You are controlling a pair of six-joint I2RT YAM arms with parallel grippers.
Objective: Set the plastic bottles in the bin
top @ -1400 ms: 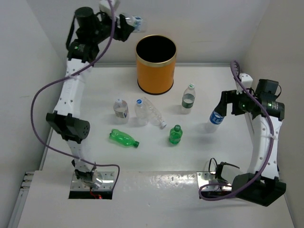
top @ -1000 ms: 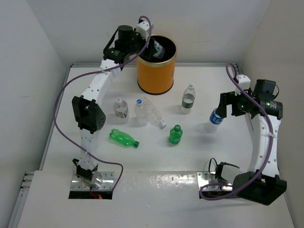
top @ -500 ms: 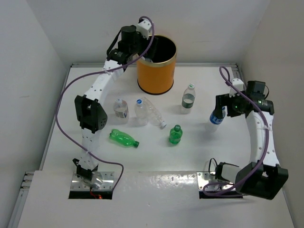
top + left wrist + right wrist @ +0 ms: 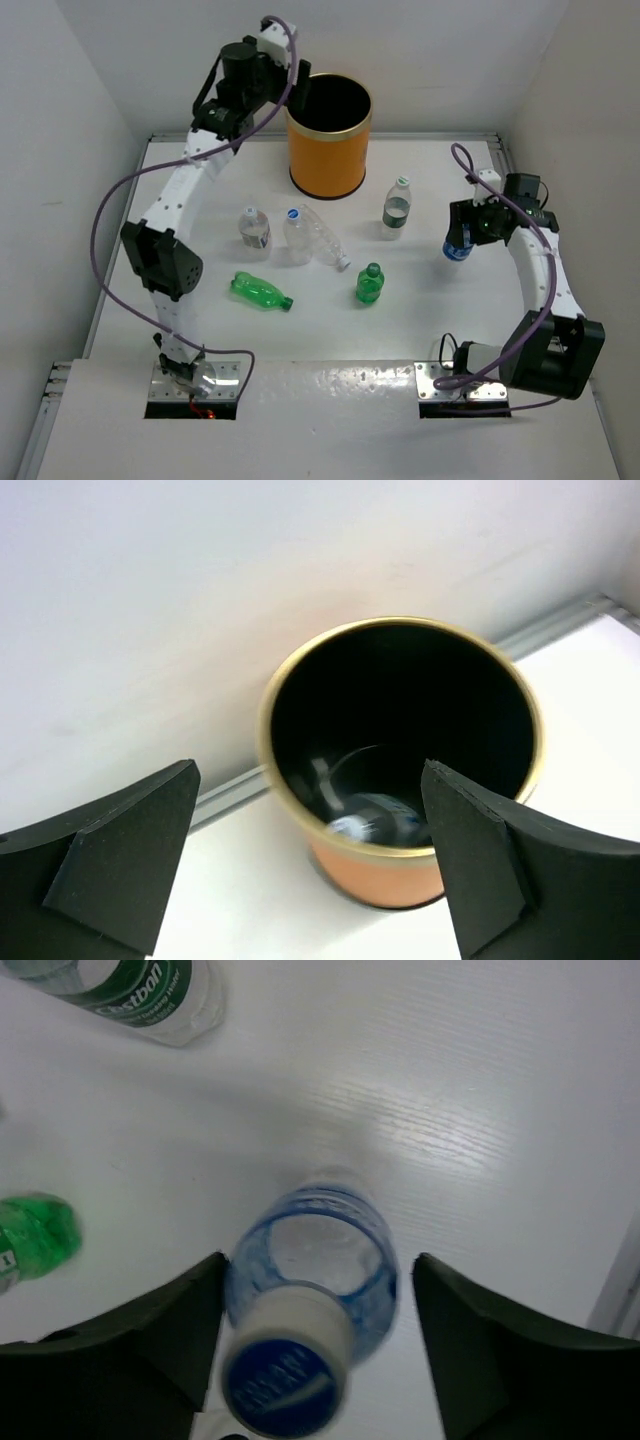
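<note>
Leftmost on the table, a labelled clear bottle is standing upright, and nearer the arms a green bottle is lying on its side. High above them, the left gripper is hanging by the bin's left rim. In the wrist view its fingers are spreading wide with nothing between them, and the gripper is looking down into the bin, where one bottle is lying on the dark bottom. In front of the bin a clear blue-capped bottle is standing upright, just beside the labelled one. Right of it, a second green bottle is standing upright, and a white-capped bottle is standing near the bin's right side. Farther right, the right gripper is bracketing the blue bottle. In its wrist view the gripper is showing one finger lying against the blue bottle, while a thin sliver of table is showing before the other. I cannot tell whether it is clamping the bottle.
</note>
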